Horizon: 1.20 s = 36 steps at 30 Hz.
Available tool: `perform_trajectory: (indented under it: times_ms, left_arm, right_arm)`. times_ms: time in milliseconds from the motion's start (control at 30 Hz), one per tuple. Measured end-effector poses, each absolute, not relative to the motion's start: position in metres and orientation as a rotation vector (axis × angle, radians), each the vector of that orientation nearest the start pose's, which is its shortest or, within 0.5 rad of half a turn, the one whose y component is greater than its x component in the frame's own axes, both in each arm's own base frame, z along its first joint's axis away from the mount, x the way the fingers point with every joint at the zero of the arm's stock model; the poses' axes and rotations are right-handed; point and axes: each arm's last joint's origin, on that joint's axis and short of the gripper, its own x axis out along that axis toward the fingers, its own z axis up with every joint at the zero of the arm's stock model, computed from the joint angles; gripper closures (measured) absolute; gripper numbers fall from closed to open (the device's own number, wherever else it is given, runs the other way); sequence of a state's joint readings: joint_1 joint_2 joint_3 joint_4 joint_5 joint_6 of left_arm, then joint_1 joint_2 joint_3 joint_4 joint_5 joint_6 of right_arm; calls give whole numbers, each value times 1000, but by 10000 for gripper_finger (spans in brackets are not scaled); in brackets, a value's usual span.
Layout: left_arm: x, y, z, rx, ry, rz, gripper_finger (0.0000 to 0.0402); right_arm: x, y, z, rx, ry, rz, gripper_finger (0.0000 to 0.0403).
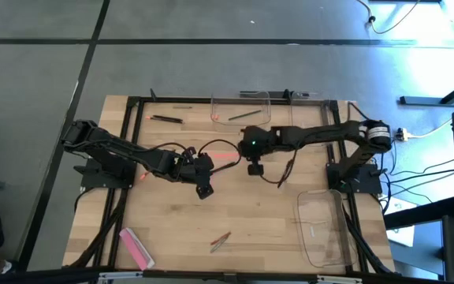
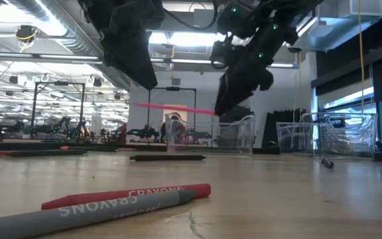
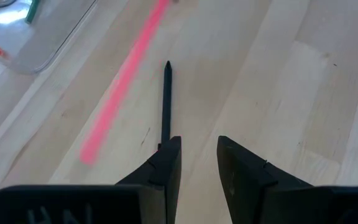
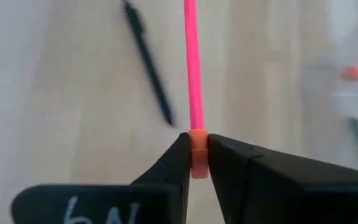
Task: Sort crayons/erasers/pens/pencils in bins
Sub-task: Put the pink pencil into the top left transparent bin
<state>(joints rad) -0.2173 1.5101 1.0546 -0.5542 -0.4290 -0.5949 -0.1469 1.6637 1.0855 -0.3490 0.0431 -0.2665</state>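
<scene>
- Two dark arms work over the wooden table (image 1: 235, 213); the right gripper (image 4: 197, 155) has its jaws clamped on the end of a thin pink pencil (image 4: 193, 68), held in the air.
- Left gripper (image 3: 197, 155) hovers close beside it, jaws apart and empty, with a thin black pen (image 3: 166, 102) lying on the table just ahead of them.
- Step in hand seems to be carrying the pencil to a bin.
- Next move calls for reaching the clear plastic bin (image 1: 241, 109) beyond the right jaws, then opening above it.
- Flat pink eraser (image 1: 136, 246) lies well apart, at the table corner.
</scene>
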Motion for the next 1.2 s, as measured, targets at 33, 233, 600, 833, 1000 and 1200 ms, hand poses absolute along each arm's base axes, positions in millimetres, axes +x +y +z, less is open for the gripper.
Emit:
perform_trajectory:
  times_ms: [33,233,600,833,1000,1200]
  left_arm:
    - [296,-53,234,-227,853,464,305]
    - [297,-52,235,-205,830,498,305]
    - [298,-45,241,-35,673,725,305]
    - [298,-42,243,13,627,810,305]
    - [298,-41,243,7,632,804,305]
    - [298,-41,243,6,632,802,305]
  right_arm:
    - [334,-55,210,-201,940,-77,349]
    - [319,-79,228,-230,936,-213,349]
    - [305,-126,236,-276,931,-447,349]
    - [299,-153,237,-235,881,-502,349]
    - [298,-166,233,-214,871,-523,349]
    - [302,-177,214,-182,902,-503,349]
